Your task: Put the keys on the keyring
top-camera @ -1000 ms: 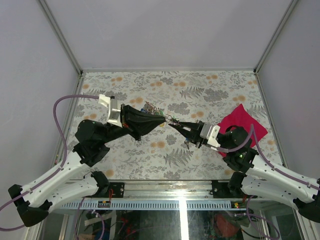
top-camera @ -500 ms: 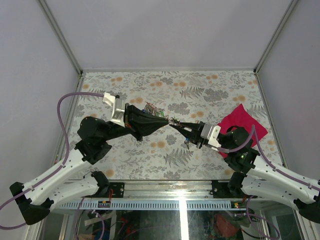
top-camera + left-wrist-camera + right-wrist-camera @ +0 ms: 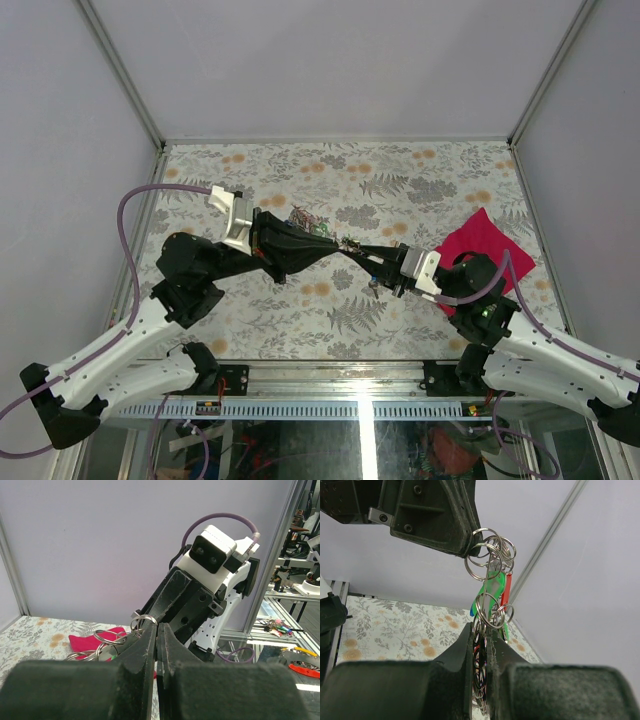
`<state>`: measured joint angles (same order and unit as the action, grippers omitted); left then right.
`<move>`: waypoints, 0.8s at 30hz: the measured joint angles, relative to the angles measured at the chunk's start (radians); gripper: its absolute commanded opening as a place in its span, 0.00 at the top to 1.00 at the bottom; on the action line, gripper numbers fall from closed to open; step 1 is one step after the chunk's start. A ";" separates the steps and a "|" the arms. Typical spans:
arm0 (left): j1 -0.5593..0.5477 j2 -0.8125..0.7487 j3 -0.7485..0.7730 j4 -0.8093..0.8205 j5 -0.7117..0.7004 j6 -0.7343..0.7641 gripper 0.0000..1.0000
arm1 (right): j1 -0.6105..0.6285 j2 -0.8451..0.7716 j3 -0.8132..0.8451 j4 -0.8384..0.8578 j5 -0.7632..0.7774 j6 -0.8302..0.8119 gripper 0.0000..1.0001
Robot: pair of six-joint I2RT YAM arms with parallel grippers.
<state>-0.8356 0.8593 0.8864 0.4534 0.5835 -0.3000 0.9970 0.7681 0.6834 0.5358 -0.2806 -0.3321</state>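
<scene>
Floral tabletop (image 3: 420, 320); left hand (image 3: 156, 627) and right hand (image 3: 481, 630) both pinch keyring (image 3: 492, 547) mid-air; keys (image 3: 494, 586) partly hidden behind it.

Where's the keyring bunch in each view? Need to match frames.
Top external: keyring bunch mid-frame.
Left wrist: bunch lower left of centre.
Right wrist: bunch centre, hanging.
Shared landmark: floral tabletop, lower left in left wrist, lower left in right wrist.

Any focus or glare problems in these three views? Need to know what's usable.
Left wrist: own fingers a soft dark blur; the rings beyond are sharper. Right wrist: green key smeared, rings crisp against the pale wall. Top: even light, no hard shadows; rings too small to resolve, bright streak on the front glass.
</scene>
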 measured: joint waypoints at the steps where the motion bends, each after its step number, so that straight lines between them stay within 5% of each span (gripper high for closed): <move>1: 0.000 0.000 0.000 0.000 0.000 0.000 1.00 | 0.000 -0.001 0.000 -0.002 0.000 0.000 0.97; 17: 0.000 -0.017 0.000 -0.042 0.007 -0.002 1.00 | 0.000 -0.040 0.000 -0.039 -0.001 -0.002 0.83; 24: 0.000 0.012 0.024 -0.049 0.057 -0.012 1.00 | 0.000 -0.039 0.000 -0.039 0.000 -0.001 0.91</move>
<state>-0.8356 0.8715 0.9104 0.4046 0.6407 -0.3122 0.9970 0.7292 0.6834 0.4969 -0.2806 -0.3328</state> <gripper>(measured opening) 0.014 0.181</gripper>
